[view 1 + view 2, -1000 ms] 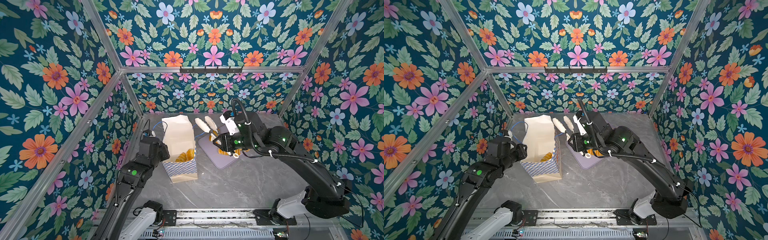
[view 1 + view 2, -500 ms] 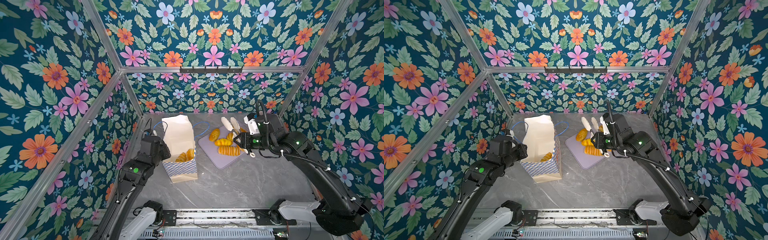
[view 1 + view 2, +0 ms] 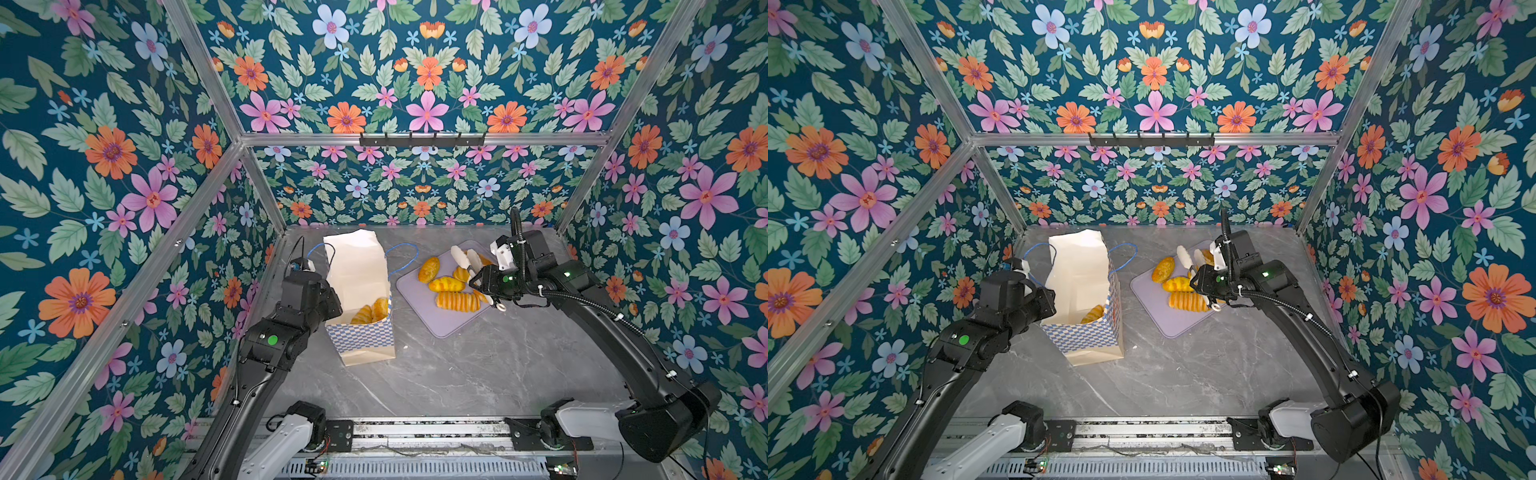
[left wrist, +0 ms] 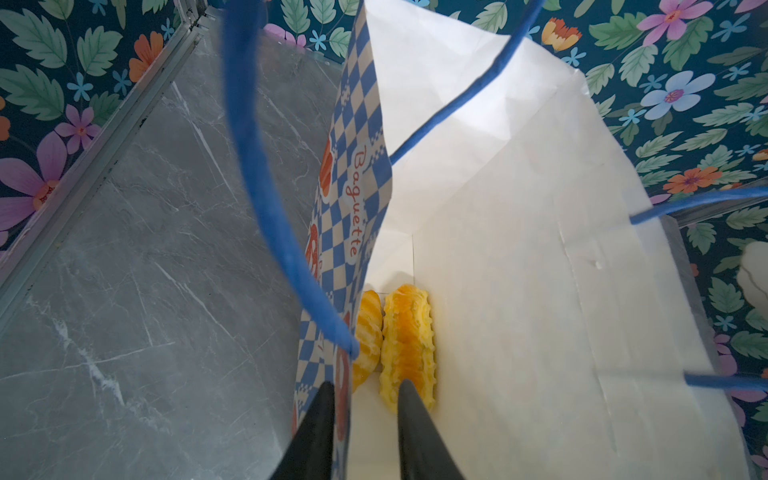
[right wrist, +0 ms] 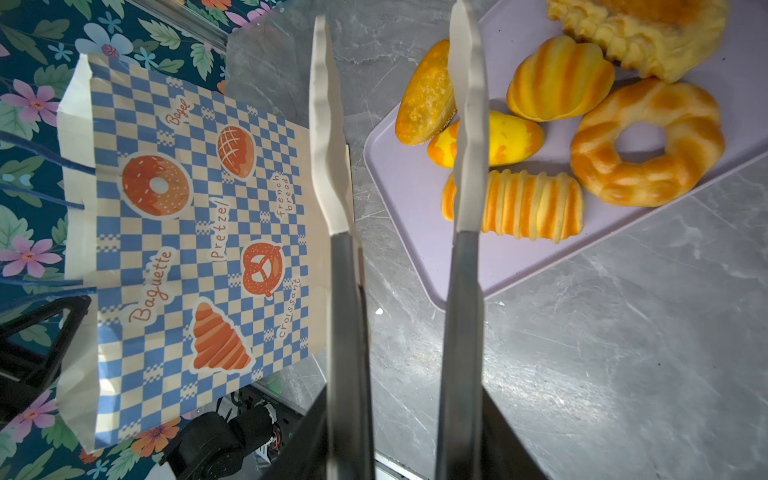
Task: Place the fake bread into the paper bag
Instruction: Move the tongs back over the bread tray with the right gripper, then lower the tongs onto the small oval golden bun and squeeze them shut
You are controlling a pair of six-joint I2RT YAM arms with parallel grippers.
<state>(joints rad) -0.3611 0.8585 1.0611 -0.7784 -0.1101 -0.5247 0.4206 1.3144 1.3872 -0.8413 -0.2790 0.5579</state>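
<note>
**Bag.** Locate the paper bag (image 3: 359,266) standing upright on the bench (image 3: 478,365). In both top views it stands to the left of the lavender tray (image 3: 440,324) and apart from it. Its mouth is open. Two pieces of fake bread (image 4: 409,345) lie side by side on the bag floor, against the checkered wall.

**Left tool** (image 4: 365,386). In the left wrist view its fingers straddle the checkered wall at the bag's open top, one outside and one inside. The jaws stand apart. White paper shows between the inner finger and the wall, so read this tool as released, not pinched on the paper. A blue cord handle (image 4: 266,187) loops across in front of the camera.

**Right tool** (image 5: 405,449). It is clenched on a pair of tongs (image 5: 461,332). The white tong tips stand apart with nothing between them. In both top views they hang over the far part of the tray.

**Tray.** Six pieces rest on it:
- a brown oval loaf (image 5: 426,95)
- a yellow loaf (image 5: 498,139) touching it
- a ribbed roll (image 5: 528,205)
- a striped bun (image 5: 559,79)
- a twisted ring (image 5: 648,141)
- one further piece (image 5: 636,37), cut off at the frame edge
</note>
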